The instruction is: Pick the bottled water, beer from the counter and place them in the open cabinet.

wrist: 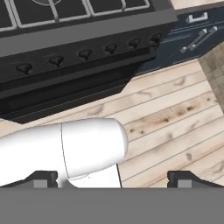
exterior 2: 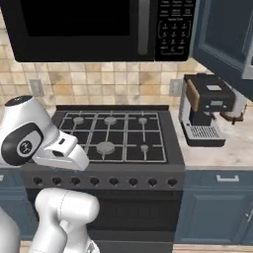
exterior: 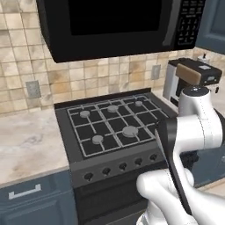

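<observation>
The end effector (wrist: 112,179), fingertips spread wide and holding nothing, points down at the plank floor (wrist: 175,127) before the gas stove (exterior 2: 111,133). Above hangs a black microwave (exterior 2: 99,27); a coffee machine (exterior 2: 205,111) stands on the counter (exterior 2: 232,148) under the open cabinet (exterior 2: 222,34). No bottle can be made out.

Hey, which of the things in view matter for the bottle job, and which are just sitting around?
For the job: counter, wall cabinet with its door swung out, open gripper.
Just there: stove, microwave, coffee machine, wall outlet.
</observation>
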Available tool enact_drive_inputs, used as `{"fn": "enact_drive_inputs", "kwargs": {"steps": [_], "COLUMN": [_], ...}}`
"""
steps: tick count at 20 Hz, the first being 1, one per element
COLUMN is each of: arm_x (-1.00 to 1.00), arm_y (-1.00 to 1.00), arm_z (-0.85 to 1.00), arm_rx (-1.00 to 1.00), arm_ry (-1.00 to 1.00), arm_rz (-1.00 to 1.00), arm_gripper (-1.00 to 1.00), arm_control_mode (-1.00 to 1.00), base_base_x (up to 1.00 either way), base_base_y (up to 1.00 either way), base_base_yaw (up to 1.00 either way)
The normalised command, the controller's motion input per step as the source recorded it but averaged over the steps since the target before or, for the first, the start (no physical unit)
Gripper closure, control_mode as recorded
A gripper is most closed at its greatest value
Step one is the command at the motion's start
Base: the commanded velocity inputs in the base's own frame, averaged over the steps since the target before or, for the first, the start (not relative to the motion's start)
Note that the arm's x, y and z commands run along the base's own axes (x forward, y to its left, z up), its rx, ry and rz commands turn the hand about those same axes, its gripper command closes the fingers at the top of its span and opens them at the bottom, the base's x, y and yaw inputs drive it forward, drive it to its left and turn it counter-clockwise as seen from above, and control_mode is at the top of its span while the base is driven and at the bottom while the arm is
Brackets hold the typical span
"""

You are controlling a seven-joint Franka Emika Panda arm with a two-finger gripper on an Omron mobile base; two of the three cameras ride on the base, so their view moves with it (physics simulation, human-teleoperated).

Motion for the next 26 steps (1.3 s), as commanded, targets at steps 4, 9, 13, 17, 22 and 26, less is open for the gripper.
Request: {"fn": "enact_drive_inputs", "kwargs": {"steps": [4,9,13,17,22,26], "arm_x": [0.0,0.0,0.0,0.0,0.0,0.0], "arm_y": [0.0,0.0,0.0,0.0,0.0,0.0], "arm_z": [0.0,0.0,0.0,0.0,0.0,0.0], "arm_rx": [0.0,0.0,0.0,0.0,0.0,0.0], "arm_ry": [0.0,0.0,0.0,0.0,0.0,0.0], "arm_rz": [0.0,0.0,0.0,0.0,0.0,0.0], "arm_gripper": [-1.0,-1.0,-1.0,-1.0,-1.0,-1.0], "arm_control_mode": [1.0,1.0,1.0,1.0,1.0,1.0], "base_base_x": [0.06,0.55,0.71,0.72,0.18,0.78], "base_base_y": [1.0,0.94,0.81,0.49,0.79,0.48], "base_base_yaw": [0.29,0.43,0.48,0.52,0.44,0.57]}}
